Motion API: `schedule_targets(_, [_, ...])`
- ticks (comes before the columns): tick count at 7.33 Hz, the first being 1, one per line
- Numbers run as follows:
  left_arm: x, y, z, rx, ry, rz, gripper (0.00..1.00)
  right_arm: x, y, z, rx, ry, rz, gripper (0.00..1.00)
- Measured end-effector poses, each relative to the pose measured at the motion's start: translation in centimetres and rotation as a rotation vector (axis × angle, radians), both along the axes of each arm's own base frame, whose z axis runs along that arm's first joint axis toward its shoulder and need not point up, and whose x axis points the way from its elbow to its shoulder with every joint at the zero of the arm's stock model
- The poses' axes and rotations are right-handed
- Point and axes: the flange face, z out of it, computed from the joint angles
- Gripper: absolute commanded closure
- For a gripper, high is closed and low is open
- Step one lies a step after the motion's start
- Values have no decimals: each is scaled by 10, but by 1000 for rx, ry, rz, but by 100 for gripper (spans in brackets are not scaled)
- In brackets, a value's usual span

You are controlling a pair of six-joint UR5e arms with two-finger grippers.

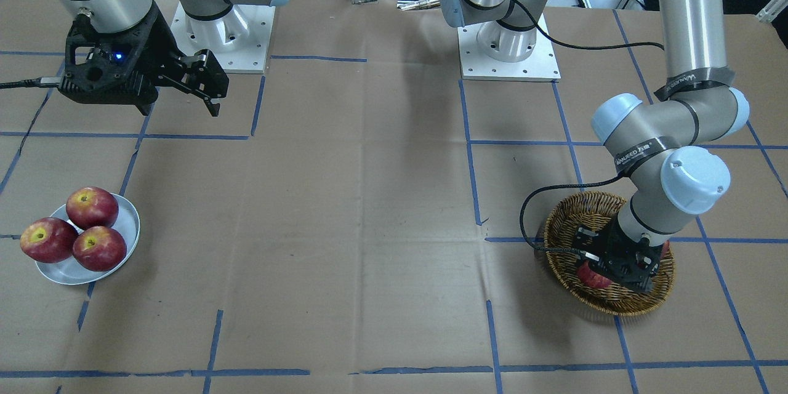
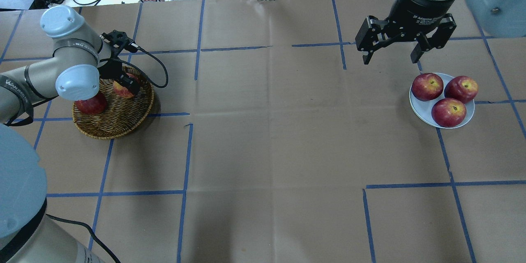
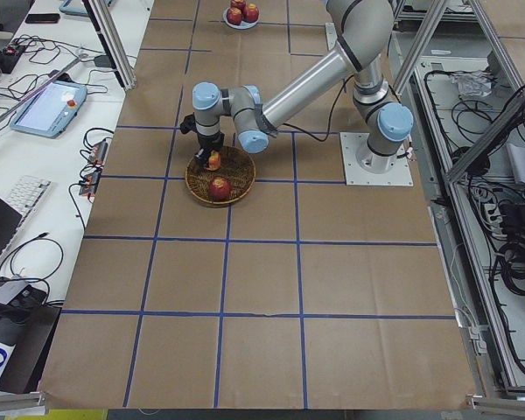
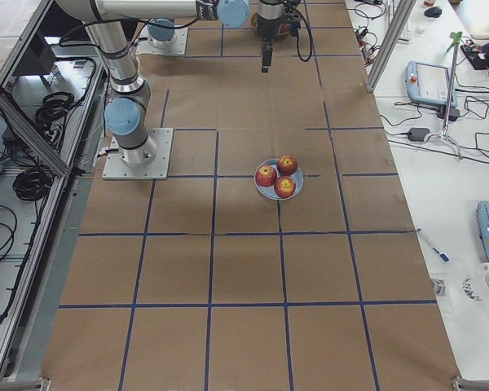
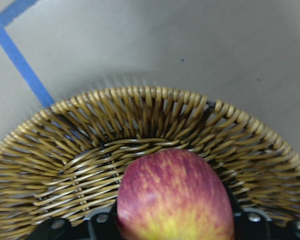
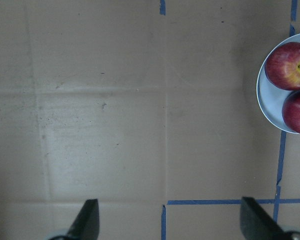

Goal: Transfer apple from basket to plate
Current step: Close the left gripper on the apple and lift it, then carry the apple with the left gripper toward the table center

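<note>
The wicker basket (image 2: 119,129) sits at the table's left. My left gripper (image 2: 125,83) reaches down into it and is shut on the paler apple (image 2: 120,91) with the yellow-orange blush. In the left wrist view this apple (image 5: 175,195) sits between the fingers, just over the basket's weave (image 5: 140,115). From the front, the apple (image 1: 591,276) shows under the gripper (image 1: 615,261). A darker apple (image 2: 91,104) lies in the basket beside it. The silver-grey plate (image 2: 423,111) at the right holds three apples. My right gripper (image 2: 390,51) hangs open and empty above the table, beside the plate.
The brown paper table top (image 2: 267,131) carries a grid of blue tape lines. The left arm's wrist overhangs the basket's far side. In the right wrist view the plate's edge (image 6: 267,100) with two apples shows at the right.
</note>
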Motion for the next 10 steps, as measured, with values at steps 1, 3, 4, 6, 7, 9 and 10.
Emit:
schedule_targets(1, [-4,-2,23,-38,-7,28,40,0,0,0,0,0,0,0])
schedule_targets(3, [-46,2,48,-73,12,157,40,0,0,0,0,0,0,0])
schedule_targets(4, [-82,7,49,-66,30,219,40,0,0,0,1,0,0,0])
schedule_targets(6, [-177,24,38,-39,66,326,40,0,0,0,2,-1,0,0])
schedule_targets(7, [-230,37,32,-28,77,368,39,0,0,-1,3,0,0,0])
schedule_targets(9, [-334,73,13,2,84,409,40,0,0,0,3,0,-1,0])
schedule_targets(10, [-373,88,-4,26,83,422,39,0,0,0,3,0,-1,0])
